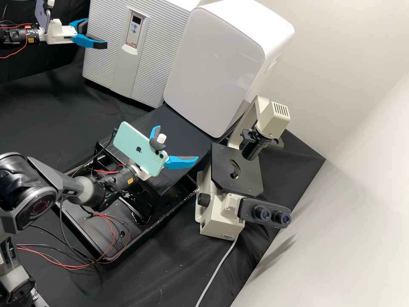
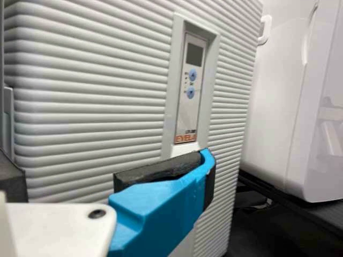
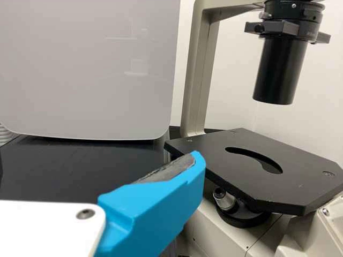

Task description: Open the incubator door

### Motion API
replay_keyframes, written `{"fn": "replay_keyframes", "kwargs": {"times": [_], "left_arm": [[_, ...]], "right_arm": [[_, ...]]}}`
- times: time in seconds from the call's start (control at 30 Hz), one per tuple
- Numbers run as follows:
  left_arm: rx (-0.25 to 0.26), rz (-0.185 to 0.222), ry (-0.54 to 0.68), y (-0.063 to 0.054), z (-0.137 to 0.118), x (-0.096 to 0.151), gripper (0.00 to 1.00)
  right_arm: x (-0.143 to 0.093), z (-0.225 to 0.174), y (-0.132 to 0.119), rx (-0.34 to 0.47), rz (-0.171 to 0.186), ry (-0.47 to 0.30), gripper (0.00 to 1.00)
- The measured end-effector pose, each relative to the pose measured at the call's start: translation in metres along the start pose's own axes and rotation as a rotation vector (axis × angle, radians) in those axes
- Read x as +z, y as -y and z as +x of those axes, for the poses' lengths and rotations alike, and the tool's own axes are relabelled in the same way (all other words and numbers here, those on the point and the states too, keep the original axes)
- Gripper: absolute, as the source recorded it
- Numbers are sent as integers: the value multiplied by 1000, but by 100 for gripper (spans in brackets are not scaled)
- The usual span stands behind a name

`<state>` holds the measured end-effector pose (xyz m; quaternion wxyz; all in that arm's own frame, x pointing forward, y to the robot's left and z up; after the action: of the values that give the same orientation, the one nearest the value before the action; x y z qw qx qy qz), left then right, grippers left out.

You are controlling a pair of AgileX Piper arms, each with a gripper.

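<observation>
Two grippers hang out over the black surface (image 1: 149, 281), each with its jaws wide apart. The left gripper (image 1: 96, 33) is right up at the far left edge of the incubator (image 1: 104, 64), the big grey box with ridges, and I cannot tell if they touch. The incubator's door looks shut, and a small panel (image 1: 134, 34) with a little screen and blue buttons sits on it. The right gripper (image 1: 177, 142) is in front of the incubator and off to the right, with a mint-green phone (image 1: 136, 149) (a funny hat for a robot!) on its arm. A smooth white box (image 1: 213, 68) stands just right of the incubator, and a microscope (image 1: 219, 215) is farther right and nearer me.
</observation>
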<state>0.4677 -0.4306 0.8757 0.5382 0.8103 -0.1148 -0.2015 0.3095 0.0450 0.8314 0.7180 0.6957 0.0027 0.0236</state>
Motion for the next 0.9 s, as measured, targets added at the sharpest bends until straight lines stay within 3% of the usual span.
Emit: {"fn": "replay_keyframes", "kwargs": {"times": [0.57,0.6,0.9], "left_arm": [[-16,15,-5,-7,-9,21,100],[-14,17,-4,-7,-9,21,0],[0,-2,-10,-7,-9,22,0]], "right_arm": [[0,0,0,0,0,0,100],[0,0,0,0,0,0,100],[0,0,0,0,0,0,100]]}}
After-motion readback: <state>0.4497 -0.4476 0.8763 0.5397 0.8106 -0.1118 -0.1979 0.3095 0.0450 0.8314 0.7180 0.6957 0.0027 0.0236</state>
